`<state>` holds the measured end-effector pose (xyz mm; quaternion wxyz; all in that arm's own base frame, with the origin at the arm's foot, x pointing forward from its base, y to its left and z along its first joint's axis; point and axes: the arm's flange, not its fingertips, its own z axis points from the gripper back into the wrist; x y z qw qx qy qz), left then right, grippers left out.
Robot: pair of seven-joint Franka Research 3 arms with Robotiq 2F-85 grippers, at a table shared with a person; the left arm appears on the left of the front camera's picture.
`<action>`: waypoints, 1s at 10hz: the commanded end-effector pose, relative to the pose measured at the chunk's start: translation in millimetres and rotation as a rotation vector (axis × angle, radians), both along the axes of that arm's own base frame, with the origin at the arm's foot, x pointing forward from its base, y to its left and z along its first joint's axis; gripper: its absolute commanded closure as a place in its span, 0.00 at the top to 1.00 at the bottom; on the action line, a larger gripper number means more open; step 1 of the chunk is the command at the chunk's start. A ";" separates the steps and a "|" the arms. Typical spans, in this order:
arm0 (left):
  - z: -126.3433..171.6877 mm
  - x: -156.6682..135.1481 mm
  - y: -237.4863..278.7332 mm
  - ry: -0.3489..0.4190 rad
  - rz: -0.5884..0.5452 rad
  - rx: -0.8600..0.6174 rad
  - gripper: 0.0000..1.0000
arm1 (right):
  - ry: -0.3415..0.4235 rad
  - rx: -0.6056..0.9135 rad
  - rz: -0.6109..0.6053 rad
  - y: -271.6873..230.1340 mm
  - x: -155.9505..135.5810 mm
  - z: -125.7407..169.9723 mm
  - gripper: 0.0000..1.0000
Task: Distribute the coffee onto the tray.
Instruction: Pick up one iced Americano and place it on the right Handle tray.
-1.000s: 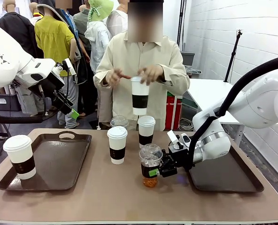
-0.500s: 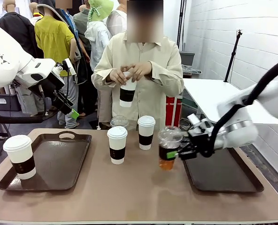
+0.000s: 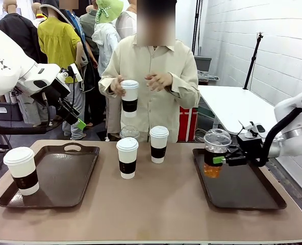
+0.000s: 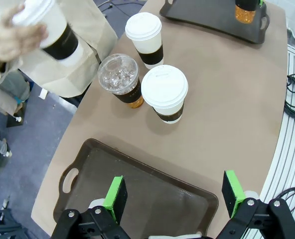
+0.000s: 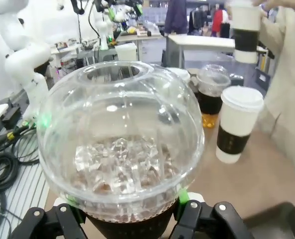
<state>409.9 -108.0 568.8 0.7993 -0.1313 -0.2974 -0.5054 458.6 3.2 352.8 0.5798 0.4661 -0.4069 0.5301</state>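
Tan counter (image 3: 151,209), white block-wall (image 3: 273,46) room, dark tray at each end. R tool (image 3: 220,160) is clamped on a dome-lidded iced coffee (image 3: 215,152) over the R tray (image 3: 243,196). Well to that tool's left: two white lidded cups (image 3: 127,157), 2nd dome cup (image 3: 129,133). L tool (image 4: 175,191) is wide open and empty above the L tray (image 4: 152,194). 1 s ago the R tool + cup were mid-counter.

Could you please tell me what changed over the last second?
The right claw, shut on the dome-lidded cup, carried it from the middle of the table rightward over the right tray. The person shifted the held white cup leftward. The left claw and the standing cups stayed put.
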 end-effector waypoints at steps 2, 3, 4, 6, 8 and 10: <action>-0.5 0.5 1.4 0.004 -0.003 -0.008 1.00 | 0.015 -0.018 -0.002 -10.8 14.8 2.1 0.77; -0.5 0.5 1.4 0.004 -0.003 -0.008 1.00 | -0.003 -0.038 -0.007 -6.6 7.2 3.7 0.77; -0.5 0.5 1.4 0.004 -0.003 -0.008 1.00 | 0.005 -0.021 -0.010 -12.9 7.5 -5.3 0.77; -0.5 0.5 1.4 0.004 -0.003 -0.008 1.00 | 0.005 -0.021 -0.010 -12.9 7.5 -5.3 0.77; -0.5 0.5 1.4 0.004 -0.003 -0.008 1.00 | 0.005 -0.021 -0.010 -12.9 7.5 -5.3 0.77; -0.5 0.5 1.4 0.004 -0.003 -0.008 1.00 | 0.024 -0.011 -0.004 -14.7 13.5 -8.7 0.77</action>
